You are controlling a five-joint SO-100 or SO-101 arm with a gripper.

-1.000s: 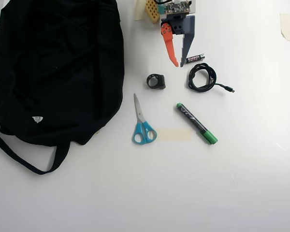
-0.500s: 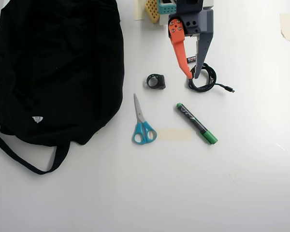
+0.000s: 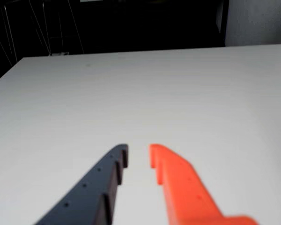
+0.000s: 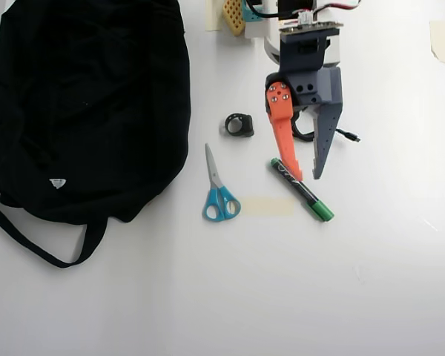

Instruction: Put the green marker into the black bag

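Observation:
The green marker lies slanted on the white table, black barrel toward the upper left, green cap at the lower right. My gripper hangs over the marker's upper half in the overhead view, orange finger left, grey finger right, open with a narrow gap. In the wrist view the gripper shows open above bare table, with the marker out of sight. The black bag fills the left side, its strap trailing below.
Blue-handled scissors lie left of the marker, beside a strip of tape. A small black ring-shaped object sits above them. A coiled black cable is mostly hidden under my arm.
My gripper has travelled down the overhead picture from beside the cable coil to above the marker's upper end. It now covers most of the cable.

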